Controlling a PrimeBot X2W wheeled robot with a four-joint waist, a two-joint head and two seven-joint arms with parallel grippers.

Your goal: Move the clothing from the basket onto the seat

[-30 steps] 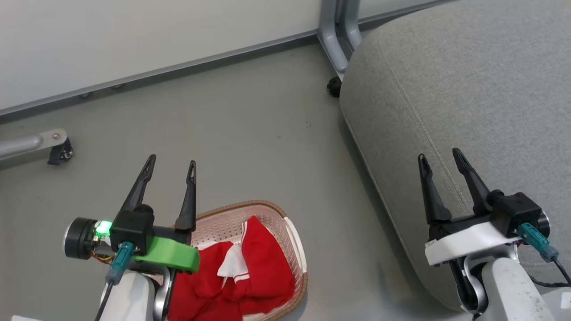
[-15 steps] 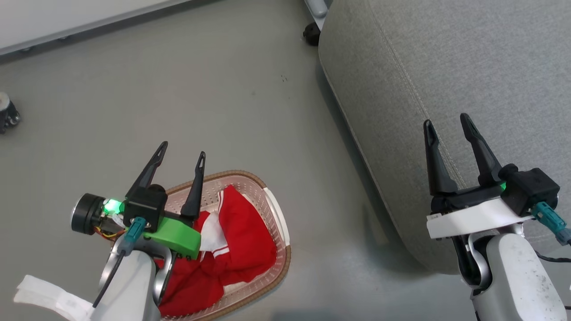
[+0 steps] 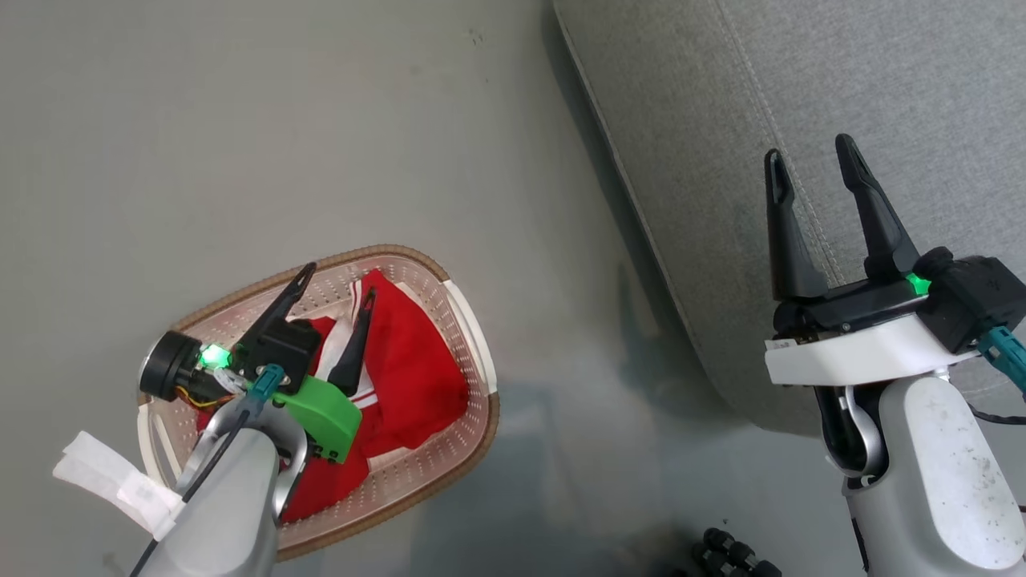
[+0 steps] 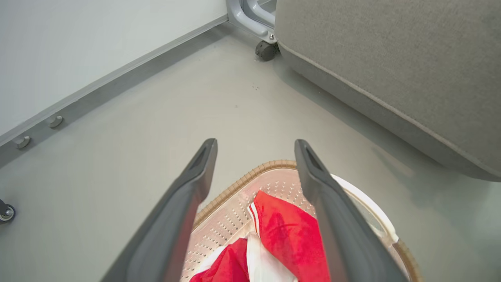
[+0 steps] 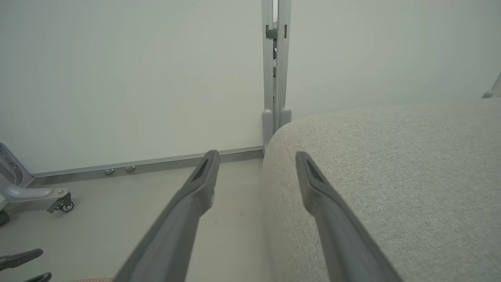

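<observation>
The red clothing (image 3: 409,377) with white striped trim lies crumpled in the cream perforated basket (image 3: 469,353), which stands on the floor at the lower left of the head view. My left gripper (image 3: 337,282) is coming down open, well above the clothing, touching nothing; in the left wrist view the clothing (image 4: 289,235) and basket (image 4: 242,182) lie between its spread fingers (image 4: 254,147). The big grey seat (image 3: 801,80) fills the upper right. Over its near edge my right gripper (image 3: 809,160) stands open and empty, and the right wrist view (image 5: 254,156) shows the seat (image 5: 391,176) under it.
Bare grey floor (image 3: 240,120) surrounds the basket. A white wall panel with a metal base rail (image 4: 98,82) stands beyond it. A grey frame leg on a caster (image 4: 266,50) sits by the seat's far corner. Another wheeled frame (image 5: 39,194) is at the left.
The head camera has tilted down, so the whole picture has slid upward. My left gripper has come in over the basket and is now coming down above the clothing. Both grippers stay open.
</observation>
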